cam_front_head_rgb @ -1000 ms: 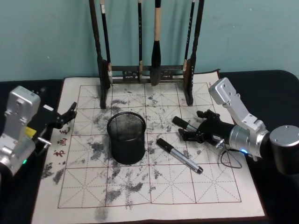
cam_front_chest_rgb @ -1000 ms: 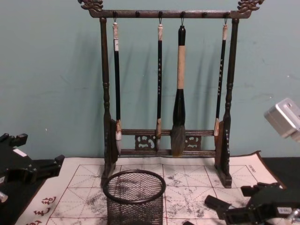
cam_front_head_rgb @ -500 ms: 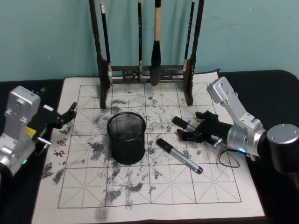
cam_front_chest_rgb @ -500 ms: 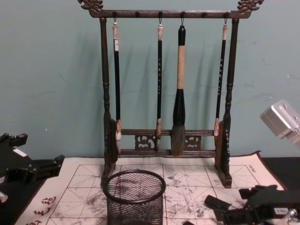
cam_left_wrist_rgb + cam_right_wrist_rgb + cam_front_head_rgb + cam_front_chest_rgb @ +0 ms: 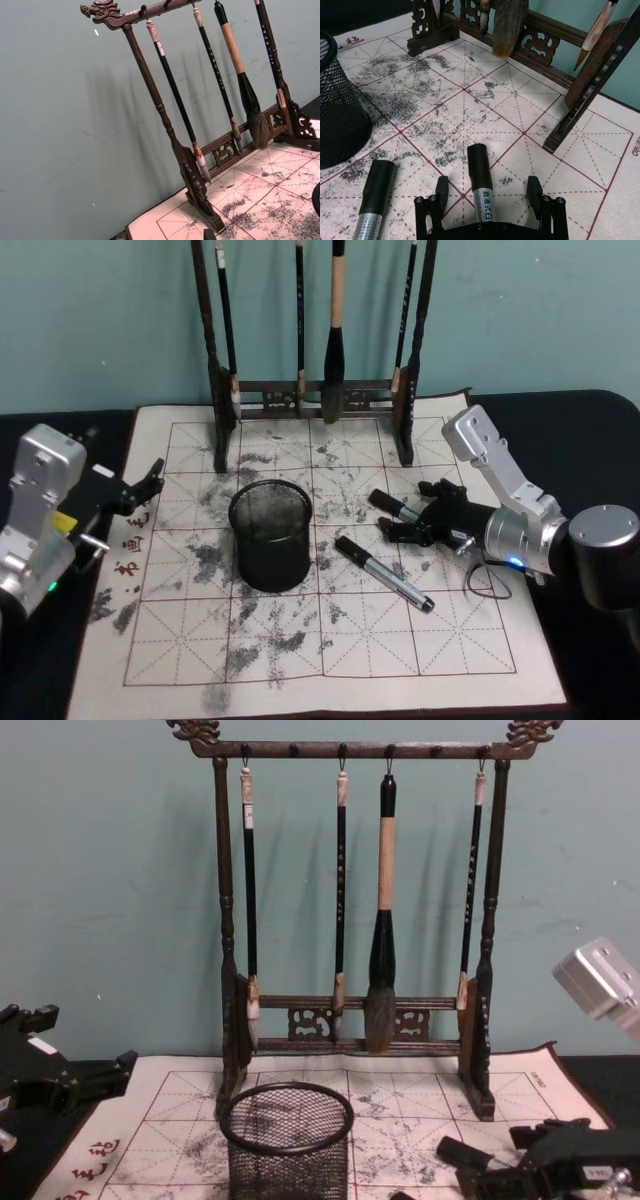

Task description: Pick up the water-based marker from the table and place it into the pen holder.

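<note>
A water-based marker (image 5: 392, 505) with a black cap lies on the ink-stained mat, right of the round black mesh pen holder (image 5: 270, 533). My right gripper (image 5: 408, 510) is low over the mat and open. In the right wrist view its fingers (image 5: 441, 189) stand on either side of this marker (image 5: 480, 182) without touching it. A second marker (image 5: 385, 573) with a silver barrel lies closer to me, outside the fingers. My left gripper (image 5: 148, 483) hangs open and idle over the mat's left edge.
A tall dark wooden brush rack (image 5: 310, 390) with several hanging brushes stands at the back of the mat (image 5: 330, 640), behind the pen holder (image 5: 286, 1140). One rack foot (image 5: 560, 135) is just ahead of my right gripper. Black cloth surrounds the mat.
My right gripper has crept a little lower and forward along the marker. The left arm, the pen holder and both markers have stayed put.
</note>
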